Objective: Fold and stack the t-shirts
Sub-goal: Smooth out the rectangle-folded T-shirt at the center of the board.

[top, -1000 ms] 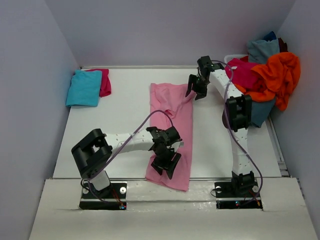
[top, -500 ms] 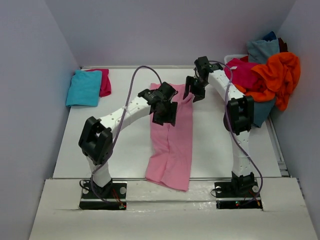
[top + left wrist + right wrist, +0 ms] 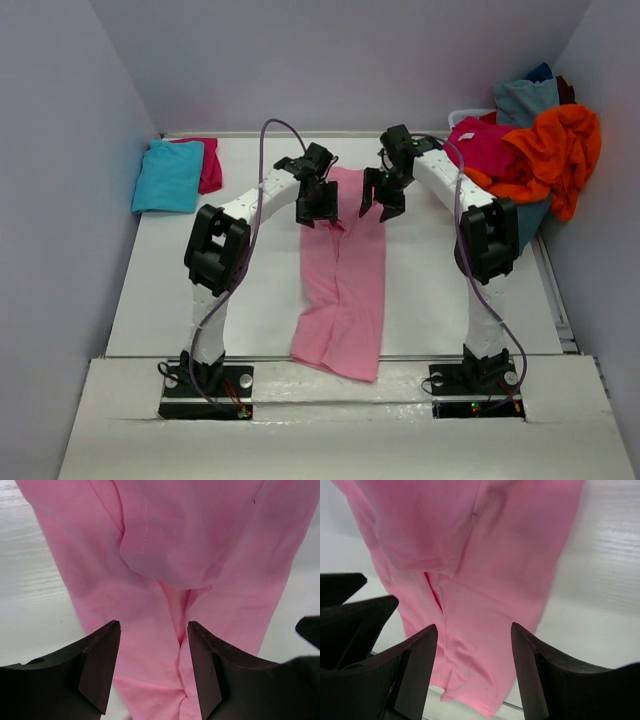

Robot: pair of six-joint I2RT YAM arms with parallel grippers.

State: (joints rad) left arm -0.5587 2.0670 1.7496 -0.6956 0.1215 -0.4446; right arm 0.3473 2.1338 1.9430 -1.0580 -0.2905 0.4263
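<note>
**Pink strip laid flat, both arms poised over its far end**

We have the light pink soft-cloth t-shirt (image 3: pixel 345 270) lying down the middle of the white table (image 3: pixel 200 270). It is narrowed to a long strip, sides lapped onto a centre crease, and its near end droops over the table's near edge. The left gripper (image 3: pixel 318 214) and right gripper (image 3: pixel 379 208) hover above the far end, jaws spread, pinching nothing. We reckon the crosswise fold comes next: drop, pinch a far corner each, then carry it nearward. The folded turquoise shirt (image 3: pixel 168 176) sits at the far left corner.
</note>
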